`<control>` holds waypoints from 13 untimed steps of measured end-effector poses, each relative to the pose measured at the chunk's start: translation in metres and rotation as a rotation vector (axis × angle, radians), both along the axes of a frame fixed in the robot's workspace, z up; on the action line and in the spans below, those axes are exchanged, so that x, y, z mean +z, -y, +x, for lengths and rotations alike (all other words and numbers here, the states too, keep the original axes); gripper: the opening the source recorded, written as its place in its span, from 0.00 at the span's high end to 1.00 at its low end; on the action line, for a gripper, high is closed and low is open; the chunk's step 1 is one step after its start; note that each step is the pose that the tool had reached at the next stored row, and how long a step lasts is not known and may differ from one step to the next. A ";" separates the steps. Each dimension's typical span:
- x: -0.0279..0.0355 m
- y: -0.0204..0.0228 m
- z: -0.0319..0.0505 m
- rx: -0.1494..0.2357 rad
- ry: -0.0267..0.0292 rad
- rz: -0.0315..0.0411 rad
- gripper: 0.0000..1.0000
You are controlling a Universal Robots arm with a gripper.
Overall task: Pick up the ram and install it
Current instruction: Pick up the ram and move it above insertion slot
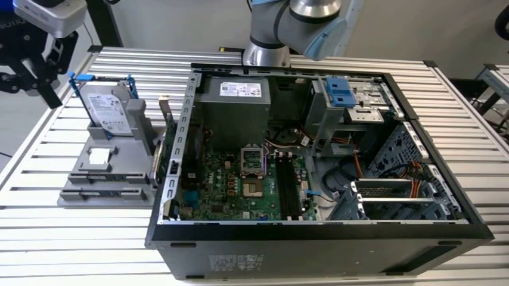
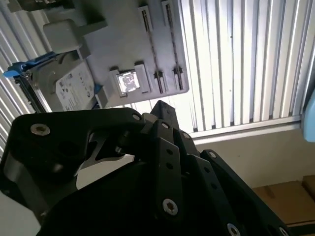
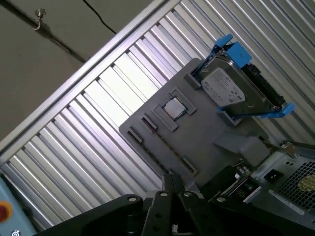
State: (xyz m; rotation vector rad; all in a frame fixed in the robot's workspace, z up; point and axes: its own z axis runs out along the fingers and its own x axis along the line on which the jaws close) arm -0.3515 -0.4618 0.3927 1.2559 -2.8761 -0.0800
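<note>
The ram (image 1: 162, 142) looks like the thin dark sticks that stand in the two long slots at the front of the gray holder (image 1: 99, 182). It is beside the open computer case (image 1: 318, 244). Nothing is holding it. The pincer (image 3: 169, 180) is up over the holder. In the first wrist view its two black fingers meet at the tips, so it is closed with nothing in it. A hard drive (image 1: 107, 110) with blue rails stands in the holder too. The arm (image 1: 306, 18) rises behind the case and reaches to the exterior view's left.
</note>
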 end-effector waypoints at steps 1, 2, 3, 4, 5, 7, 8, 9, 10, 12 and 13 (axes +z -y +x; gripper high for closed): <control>0.0000 0.0000 0.0000 0.015 0.0000 0.0000 1.00; 0.0000 0.0000 0.0000 0.029 0.0000 -0.0002 1.00; 0.0000 0.0000 0.0000 0.041 0.0004 -0.0003 1.00; 0.0000 0.0000 0.0001 0.053 0.0017 -0.0005 1.00; 0.0001 0.0000 0.0001 0.062 0.0043 -0.0007 1.00; 0.0000 0.0000 0.0000 0.083 0.0148 -0.0012 1.00; 0.0000 0.0000 0.0001 0.092 0.0215 -0.0018 1.00; 0.0000 0.0000 0.0001 0.100 0.0278 -0.0024 1.00; 0.0001 0.0000 0.0001 0.110 0.0339 -0.0033 1.00; 0.0000 0.0000 0.0001 0.125 0.0387 -0.0052 1.00; 0.0000 0.0000 0.0001 0.134 0.0408 -0.0062 1.00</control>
